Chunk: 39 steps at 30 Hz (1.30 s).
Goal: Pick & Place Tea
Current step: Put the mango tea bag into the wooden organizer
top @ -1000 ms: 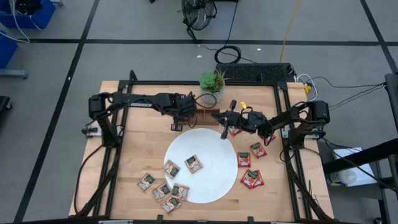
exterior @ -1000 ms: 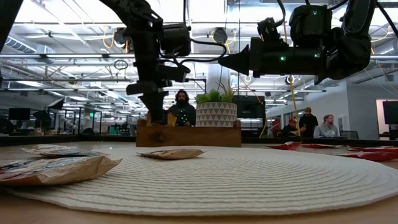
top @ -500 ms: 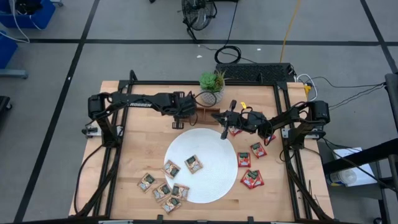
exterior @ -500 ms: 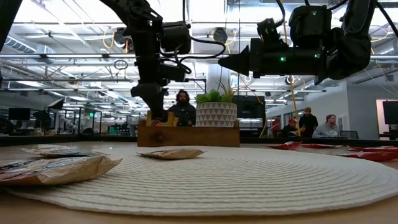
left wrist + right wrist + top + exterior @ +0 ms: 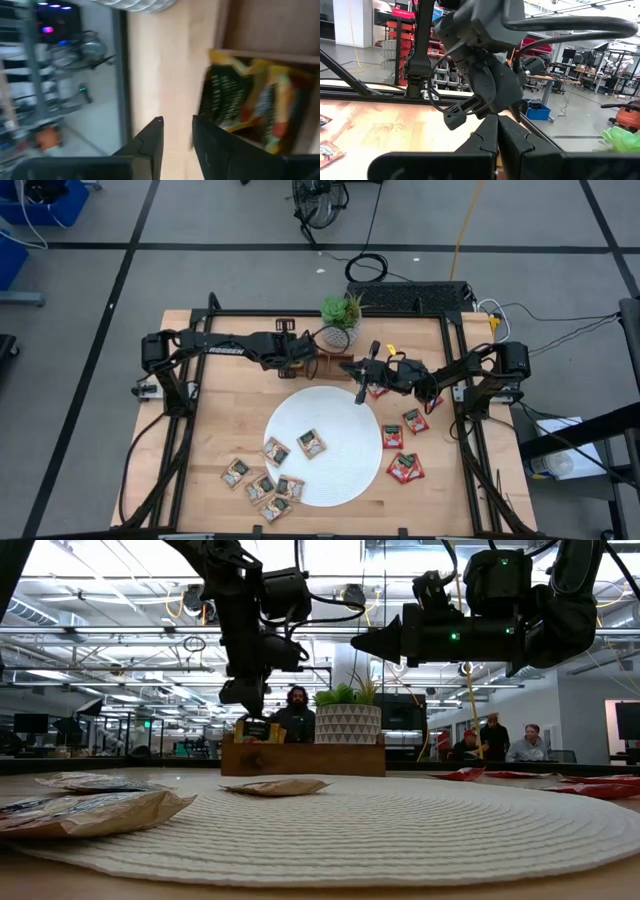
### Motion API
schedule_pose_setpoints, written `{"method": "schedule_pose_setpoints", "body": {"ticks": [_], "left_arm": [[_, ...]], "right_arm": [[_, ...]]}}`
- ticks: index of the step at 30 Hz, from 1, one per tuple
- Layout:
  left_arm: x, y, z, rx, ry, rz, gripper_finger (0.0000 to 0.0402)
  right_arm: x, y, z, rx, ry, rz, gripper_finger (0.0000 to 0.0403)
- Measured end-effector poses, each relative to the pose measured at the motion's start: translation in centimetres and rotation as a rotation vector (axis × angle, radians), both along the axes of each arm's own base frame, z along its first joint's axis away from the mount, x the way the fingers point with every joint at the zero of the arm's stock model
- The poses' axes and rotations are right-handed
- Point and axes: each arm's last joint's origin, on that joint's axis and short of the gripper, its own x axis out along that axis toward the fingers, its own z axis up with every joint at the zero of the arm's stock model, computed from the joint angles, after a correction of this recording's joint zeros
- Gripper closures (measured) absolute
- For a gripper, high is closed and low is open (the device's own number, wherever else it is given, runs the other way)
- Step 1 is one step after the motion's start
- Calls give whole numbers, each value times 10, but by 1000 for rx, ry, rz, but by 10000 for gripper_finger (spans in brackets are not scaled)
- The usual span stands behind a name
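1. My left gripper (image 5: 245, 700) hangs just above the left end of the wooden tray (image 5: 335, 367). Its jaws stand a little apart with nothing between them.
2. Right below those jaws, a tan sachet with dark green print (image 5: 247, 107) stands on edge in the tray's end compartment. It is clear of both fingers (image 5: 150, 140), so I judge this one delivered.
3. My right gripper (image 5: 361, 372) waits level over the far edge of the white plate (image 5: 340, 420), close to the tray's other end. Its jaws are pressed together and carry nothing.
4. Well away from both sets of jaws, two tan sachets (image 5: 296, 446) lie on the plate and several more tan sachets (image 5: 257, 485) are clustered at its near-left rim.
5. Red sachets (image 5: 404, 445) lie on the table near the right arm, none between its jaws.
6. My judgement: the task is early. I can confirm one sachet in the tray and cannot see into the other compartments; roughly a dozen remain to move.
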Motion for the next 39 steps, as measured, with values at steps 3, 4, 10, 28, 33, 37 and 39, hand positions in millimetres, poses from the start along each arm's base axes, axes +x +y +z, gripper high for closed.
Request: {"method": "schedule_pose_setpoints", "body": {"ticks": [3,4,10,28,33,37,39], "left_arm": [[-1,-6,7,22,-15,-6,280],[-1,-8,10,24,-31,-8,278],[-9,-27,31,-251,-145,-139,311],[-3,-14,-19,-348,12,-125,399],[-1,-5,-35,-373,47,-95,400],[1,-1,-45,-378,61,-83,400],[1,1,-49,-384,67,-77,400]], "right_arm": [[0,0,0,0,1,0,403],[0,0,0,0,1,0,403],[0,-1,0,0,3,-2,403],[0,-1,-1,1,8,-4,403],[0,-1,-1,1,8,-4,403],[0,-1,-1,1,8,-4,403],[0,-1,-1,1,9,-4,403]]}}
